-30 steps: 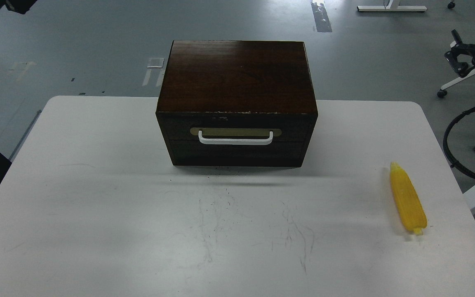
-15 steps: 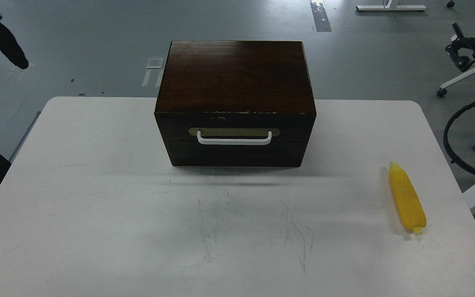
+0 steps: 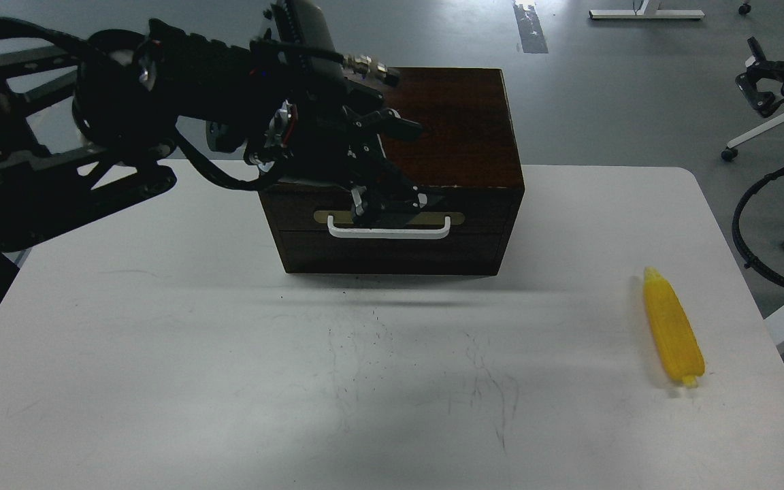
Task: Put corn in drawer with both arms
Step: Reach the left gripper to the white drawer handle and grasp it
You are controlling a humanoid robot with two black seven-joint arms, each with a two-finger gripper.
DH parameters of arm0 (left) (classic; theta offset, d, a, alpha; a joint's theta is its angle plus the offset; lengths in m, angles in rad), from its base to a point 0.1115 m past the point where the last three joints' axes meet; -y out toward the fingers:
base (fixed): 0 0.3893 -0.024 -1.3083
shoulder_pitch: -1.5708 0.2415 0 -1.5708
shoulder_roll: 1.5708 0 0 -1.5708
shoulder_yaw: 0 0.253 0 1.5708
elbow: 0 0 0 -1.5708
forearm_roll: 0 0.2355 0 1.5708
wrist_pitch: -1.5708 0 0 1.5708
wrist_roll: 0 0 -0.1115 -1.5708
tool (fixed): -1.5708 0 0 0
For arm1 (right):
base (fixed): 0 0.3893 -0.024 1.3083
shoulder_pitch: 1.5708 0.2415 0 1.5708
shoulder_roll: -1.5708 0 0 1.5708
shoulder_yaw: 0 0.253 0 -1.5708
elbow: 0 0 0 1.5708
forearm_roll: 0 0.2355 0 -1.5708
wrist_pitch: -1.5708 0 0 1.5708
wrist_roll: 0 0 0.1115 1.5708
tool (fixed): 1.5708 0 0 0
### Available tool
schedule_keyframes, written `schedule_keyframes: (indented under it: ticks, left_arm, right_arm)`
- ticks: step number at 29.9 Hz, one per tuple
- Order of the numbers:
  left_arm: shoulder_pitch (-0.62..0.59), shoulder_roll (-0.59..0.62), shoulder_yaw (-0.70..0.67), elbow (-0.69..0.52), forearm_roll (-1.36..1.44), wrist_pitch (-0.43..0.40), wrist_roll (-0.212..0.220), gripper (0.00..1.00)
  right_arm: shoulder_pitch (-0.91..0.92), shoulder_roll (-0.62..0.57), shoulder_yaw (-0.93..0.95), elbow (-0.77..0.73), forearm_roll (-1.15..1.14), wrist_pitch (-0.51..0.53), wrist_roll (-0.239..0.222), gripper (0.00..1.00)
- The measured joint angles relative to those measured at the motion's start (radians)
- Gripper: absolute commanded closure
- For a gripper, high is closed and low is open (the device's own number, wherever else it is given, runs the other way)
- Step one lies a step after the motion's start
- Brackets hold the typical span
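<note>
The yellow corn [image 3: 673, 325] lies on the white table [image 3: 160, 327] near its right edge, stub end toward me. The dark brown wooden box [image 3: 460, 129] stands at the table's back middle, and its drawer [image 3: 392, 238] is shut. My left arm reaches in from the left across the box's top. My left gripper [image 3: 402, 170] is in the air above the box's front edge with its jaws apart: its lower finger [image 3: 392, 204] is high above the white bar handle [image 3: 389, 233], its upper finger over the box top. My right gripper [image 3: 759, 85] is small and dark at the far right edge, off the table.
Black cables [image 3: 746, 238] loop beside the table's right edge. White chair legs and desk feet stand on the grey floor behind. The left arm covers the box's left half.
My left arm has swung in from the upper left corner, and its gripper has come down to above the box's front edge. The corn, the box and the right arm have not moved.
</note>
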Motion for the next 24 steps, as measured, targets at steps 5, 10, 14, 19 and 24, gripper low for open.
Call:
schedule_keyframes:
  ticks: [5,10,14,19,24]
  left_arm:
    - [-0.040,-0.035,0.167,0.013,0.104,0.000,-0.002,0.19]
    - [-0.043,-0.055,0.199,0.026,0.112,0.000,-0.002,0.19]
    - [-0.039,-0.080,0.206,0.038,0.112,0.000,-0.002,0.23]
    - [-0.035,-0.128,0.242,0.093,0.112,0.000,-0.002,0.24]
    - [-0.034,-0.160,0.255,0.157,0.112,0.015,-0.002,0.24]
  right_arm:
    - [0.000,0.000,0.001,0.000,0.000,0.000,0.000,0.00]
    - [0.000,-0.004,0.002,-0.010,0.000,0.000,0.000,0.00]
    - [0.000,-0.004,0.002,-0.012,0.000,0.000,0.001,0.00]
    - [0.000,-0.003,0.004,-0.012,0.000,0.000,0.001,0.00]
    - [0.000,-0.003,0.009,-0.012,0.000,0.000,0.001,0.00]
